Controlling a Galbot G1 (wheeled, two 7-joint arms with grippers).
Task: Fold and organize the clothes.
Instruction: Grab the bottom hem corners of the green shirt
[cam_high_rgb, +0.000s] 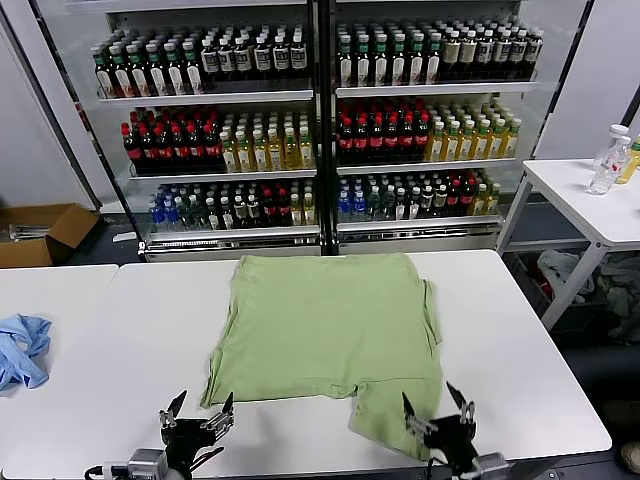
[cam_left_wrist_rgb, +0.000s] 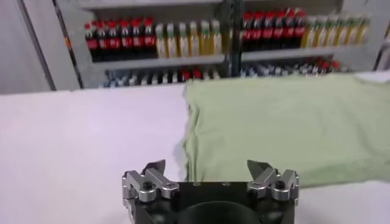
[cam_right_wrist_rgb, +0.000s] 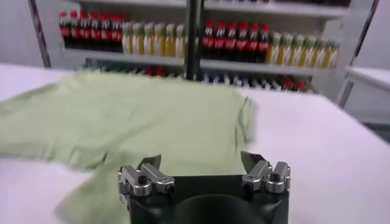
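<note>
a small blue cloth (cam_high_rgb: 22, 348) lies bunched at the far left edge of the white table (cam_high_rgb: 520, 330). the left gripper (cam_high_rgb: 199, 406) hangs over the near edge of the table, just by the shirt's near left corner, with its fingers wide open and nothing in them. the green shirt (cam_high_rgb: 325, 325) lies flat in the middle of the table, with one part sticking out toward the near right. the right gripper (cam_high_rgb: 437, 401) hangs over that part, fingers wide open and empty too. behind the table stand shelves of bottles (cam_high_rgb: 300, 130).
</note>
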